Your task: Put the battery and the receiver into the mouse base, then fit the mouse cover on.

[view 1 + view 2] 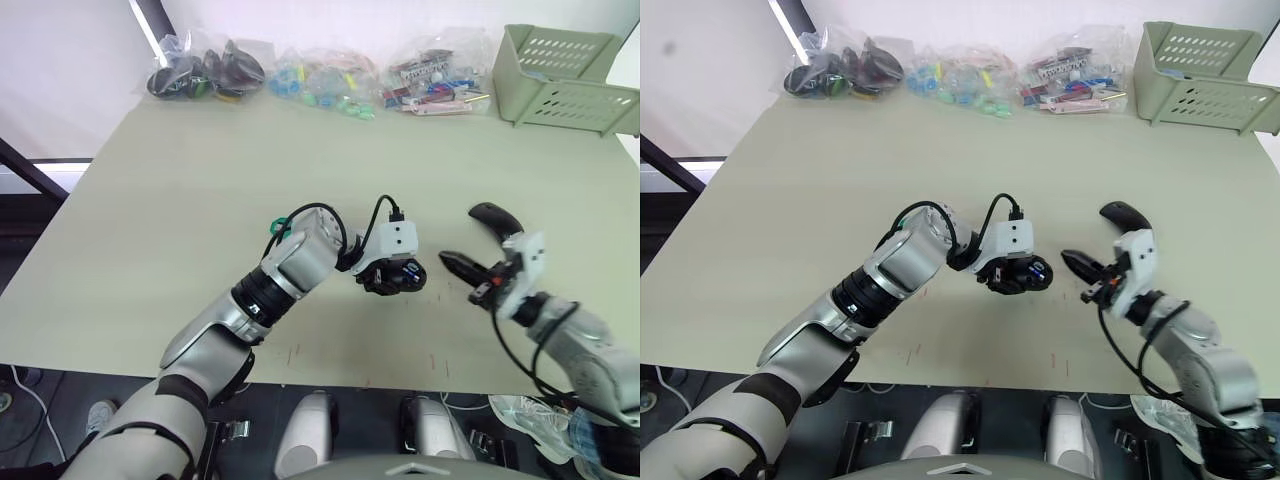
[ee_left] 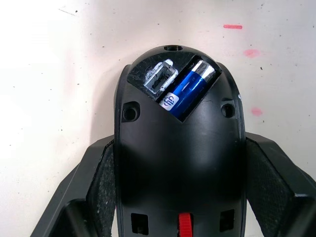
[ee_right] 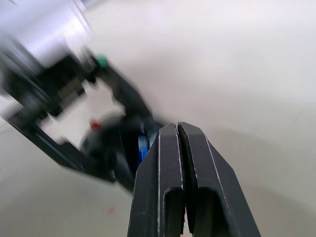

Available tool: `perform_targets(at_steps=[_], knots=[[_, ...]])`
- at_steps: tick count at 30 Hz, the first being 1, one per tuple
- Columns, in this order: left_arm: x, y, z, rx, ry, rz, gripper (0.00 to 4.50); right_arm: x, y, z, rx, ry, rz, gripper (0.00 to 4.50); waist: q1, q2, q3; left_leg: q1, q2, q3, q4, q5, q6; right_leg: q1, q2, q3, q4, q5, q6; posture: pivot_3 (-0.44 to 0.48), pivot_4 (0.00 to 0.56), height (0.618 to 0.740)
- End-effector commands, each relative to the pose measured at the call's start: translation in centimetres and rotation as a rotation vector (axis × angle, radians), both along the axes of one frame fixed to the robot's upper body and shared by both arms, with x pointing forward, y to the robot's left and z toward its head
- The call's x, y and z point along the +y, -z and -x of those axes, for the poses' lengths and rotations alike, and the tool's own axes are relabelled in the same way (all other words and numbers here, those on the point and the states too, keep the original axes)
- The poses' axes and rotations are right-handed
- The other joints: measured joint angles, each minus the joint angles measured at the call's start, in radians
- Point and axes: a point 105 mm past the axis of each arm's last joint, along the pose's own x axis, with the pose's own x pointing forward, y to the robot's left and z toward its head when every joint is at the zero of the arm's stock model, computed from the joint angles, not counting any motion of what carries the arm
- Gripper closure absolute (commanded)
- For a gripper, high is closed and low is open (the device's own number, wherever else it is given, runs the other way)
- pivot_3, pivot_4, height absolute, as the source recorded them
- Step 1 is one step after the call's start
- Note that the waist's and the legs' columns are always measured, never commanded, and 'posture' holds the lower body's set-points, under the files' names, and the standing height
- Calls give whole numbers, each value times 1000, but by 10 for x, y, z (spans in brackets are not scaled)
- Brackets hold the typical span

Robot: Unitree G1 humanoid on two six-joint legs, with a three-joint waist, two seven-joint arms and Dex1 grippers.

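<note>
Pale green tabletop point(image 1: 200, 180) against a white wall, with bags of small parts point(image 1: 320, 75) and a green basket point(image 1: 565, 75) along the far edge. Clamped between the fingers of the left gripper point(image 2: 180, 197): the mouse base point(image 2: 180, 148), compartment facing up. Seated in that compartment: the battery point(image 2: 187, 89), blue, bearing a small white logo too small to read, beside a silvery slot whose contents cannot be made out. Just to the right of that gripper, the right gripper point(image 3: 178, 143), fingers pressed together, empty. On its far side on the table, the mouse cover point(image 1: 495, 218). Judged: battery step done, receiver uncertain, cover not yet fitted.
</note>
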Motion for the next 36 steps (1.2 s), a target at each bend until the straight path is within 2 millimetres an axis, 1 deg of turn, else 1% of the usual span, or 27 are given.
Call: perform_targets(at_steps=[1, 7, 8, 9, 10, 11, 12, 13, 15, 16, 17, 18, 20, 21, 23, 25, 27, 28, 30, 32, 34, 36], knots=[[18, 33, 3, 72, -60, -85, 1544, -7, -20, 17, -102, -51, 80, 4424, 1, -2, 1, 0, 0, -1, 0, 0, 0, 1, 1, -1, 0, 1, 1, 0, 150, 740], [20, 34, 3, 56, -39, -85, 1544, -41, -24, 36, -141, -61, 292, 4424, 0, -2, 1, 0, 0, -1, 1, 0, 0, 1, 2, 0, 0, 1, 2, 0, 150, 740], [21, 34, 2, 54, -36, -86, 1544, -48, -26, 40, -146, -59, 320, 3893, 1, -2, 1, 0, 0, 0, 1, 0, 0, 1, 2, 0, 0, 1, 2, 0, 150, 740], [21, 34, 2, 53, -33, -87, 1544, -53, -26, 45, -147, -72, 351, 3526, 1, -2, 1, 0, 0, 1, 1, 0, 0, 1, 3, 0, 1, 1, 2, 0, 150, 740], [22, 34, 2, 52, -31, -88, 1544, -57, -26, 49, -140, -89, 385, 3063, 1, -2, 1, 0, 0, 2, 2, 0, 0, 1, 3, 0, 1, 1, 2, 0, 150, 740], [22, 34, 2, 51, -30, -88, 1544, -59, -25, 53, -136, -102, 406, 2390, 0, -2, 1, 0, 0, 2, 2, 0, 0, 2, 3, 0, 1, 1, 2, 0, 150, 740], [22, 34, 2, 52, -28, -86, 1544, -61, -25, 55, -136, -110, 424, 2042, -1, -3, 2, 1, 1, 2, 2, 0, 0, 2, 4, 0, 1, 1, 2, 0, 150, 740], [22, 34, 2, 53, -27, -85, 1544, -65, -28, 59, -131, -107, 426, 1511, -2, -3, 2, 1, 2, 3, 2, 0, 0, 2, 5, 0, 1, 1, 2, 0, 150, 740], [22, 32, 0, 53, -26, -76, 1544, -73, -30, 65, -121, -101, 439, 1069, -2, -3, 2, 2, 3, 3, 3, 0, 0, 4, 6, 1, 1, 1, 2, 0, 150, 740], [22, 31, 0, 51, -27, -69, 1544, -76, -31, 67, -115, -100, 450, 556, -2, -3, 2, 2, 4, 3, 3, 0, 0, 4, 7, 1, 2, 1, 2, 0, 150, 740], [21, 29, -2, 51, -32, -57, 1544, -78, -30, 69, -106, -99, 460, 168, -2, -3, 2, 2, 5, 3, 3, 0, 0, 4, 8, 1, 2, 1, 2, 0, 150, 740], [21, 28, -3, 51, -35, -49, 1544, -80, -30, 70, -100, -98, 465, 29, -3, -2, 2, 3, 5, 3, 3, 0, 0, 4, 9, 1, 2, 1, 2, 0, 150, 740], [20, 21, -4, 40, -31, -26, 493, -83, -31, 73, -92, -94, 461, 0, -4, -3, 2, 3, 5, 3, 4, 0, 0, 4, 9, 1, 3, 1, 2, 0, 150, 740], [20, 16, -5, 20, -24, -1, 136, -84, -31, 75, -90, -93, 460, 0, -4, -3, 2, 3, 5, 3, 4, 0, 0, 4, 9, 1, 3, 1, 2, 0, 150, 740], [20, 4, -4, 18, -25, 64, 57, -84, -31, 76, -88, -94, 456, 0, -5, -3, 3, 2, 6, 3, 5, 0, 0, 4, 9, 1, 3, 1, 1, 0, 150, 740], [27, -9, 0, 19, -22, 117, 57, -83, -31, 75, -87, -95, 448, 0, -11, -5, 7, 2, 6, 4, 6, 0, 0, 4, 9, 3, 4, 1, 1, 0, 150, 740], [35, -20, 4, 31, -35, 174, 57, -81, -31, 74, -91, -95, 439, 0, -16, -7, 14, 2, 6, 6, 8, 0, 0, 1, 9, 7, 10, 1, 1, 0, 150, 740], [42, -27, 6, 18, -32, 204, 57, -80, -33, 73, -100, -91, 422, 0, -16, -6, 16, 2, 6, 6, 9, 0, -1, 0, 9, 8, 12, 1, 1, 0, 150, 740], [58, -40, 7, 18, -88, 278, 57, -80, -35, 71, -114, -85, 398, 0, -15, -4, 23, 2, 6, 6, 10, 0, -1, -1, 9, 8, 15, 1, 0, 0, 150, 740], [70, -47, 7, 11, -134, 319, 57, -79, -36, 68, -125, -81, 391, 0, -8, -4, 26, 0, 6, 6, 12, 1, -1, -3, 9, 7, 17, 1, 0, 0, 150, 740], [89, -55, 7, -12, -211, 388, 57, -78, -37, 64, -138, -62, 363, 0, -8, -4, 26, -3, 6, 5, 16, 1, -2, -4, 9, 5, 18, 1, 0, 0, 150, 740], [109, -58, 9, -59, -270, 451, 57, -74, -36, 58, -140, -51, 355, 0, -9, -4, 26, -5, 6, 6, 18, 2, -3, -4, 9, 5, 18, 3, -2, 0, 150, 740]])
